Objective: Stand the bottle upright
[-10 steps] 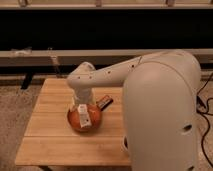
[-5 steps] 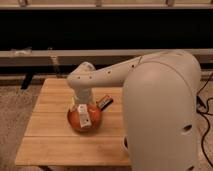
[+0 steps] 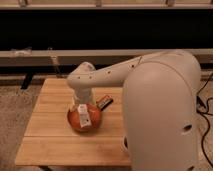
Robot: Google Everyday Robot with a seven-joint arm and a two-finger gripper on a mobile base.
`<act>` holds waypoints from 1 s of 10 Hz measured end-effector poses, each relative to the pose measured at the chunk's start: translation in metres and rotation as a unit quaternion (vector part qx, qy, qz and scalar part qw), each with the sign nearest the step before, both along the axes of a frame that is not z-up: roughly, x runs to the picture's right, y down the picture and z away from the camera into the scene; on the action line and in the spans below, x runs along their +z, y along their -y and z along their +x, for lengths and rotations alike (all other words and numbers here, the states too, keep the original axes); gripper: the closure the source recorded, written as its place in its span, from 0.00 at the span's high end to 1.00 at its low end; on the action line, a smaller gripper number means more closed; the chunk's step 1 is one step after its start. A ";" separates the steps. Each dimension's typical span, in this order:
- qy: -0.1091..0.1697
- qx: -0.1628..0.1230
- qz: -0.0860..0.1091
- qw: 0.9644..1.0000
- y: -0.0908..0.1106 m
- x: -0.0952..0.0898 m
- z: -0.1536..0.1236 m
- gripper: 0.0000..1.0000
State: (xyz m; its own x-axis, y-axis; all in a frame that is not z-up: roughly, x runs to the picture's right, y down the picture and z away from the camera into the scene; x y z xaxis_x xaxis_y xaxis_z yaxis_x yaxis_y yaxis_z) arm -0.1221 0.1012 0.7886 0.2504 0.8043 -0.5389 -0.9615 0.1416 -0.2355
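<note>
The bottle (image 3: 84,116), small and clear with a pale label, lies tilted in an orange bowl (image 3: 73,120) near the middle of the wooden table (image 3: 50,135). My gripper (image 3: 82,104) hangs at the end of the white arm, straight above the bowl and right at the bottle's upper end. The arm's wrist hides the bottle's top, so its cap does not show. I cannot tell whether the gripper touches the bottle.
A small dark flat object (image 3: 104,101) lies on the table just right of the bowl. My large white arm body (image 3: 160,115) covers the table's right part. A dark wall and a rail run behind the table.
</note>
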 end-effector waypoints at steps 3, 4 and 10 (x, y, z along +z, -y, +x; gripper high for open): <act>0.000 0.000 0.000 1.000 0.000 0.000 0.000 0.80; 0.000 0.000 0.000 1.000 0.000 0.000 0.000 0.80; -0.013 -0.012 0.011 1.000 -0.008 0.024 -0.008 0.80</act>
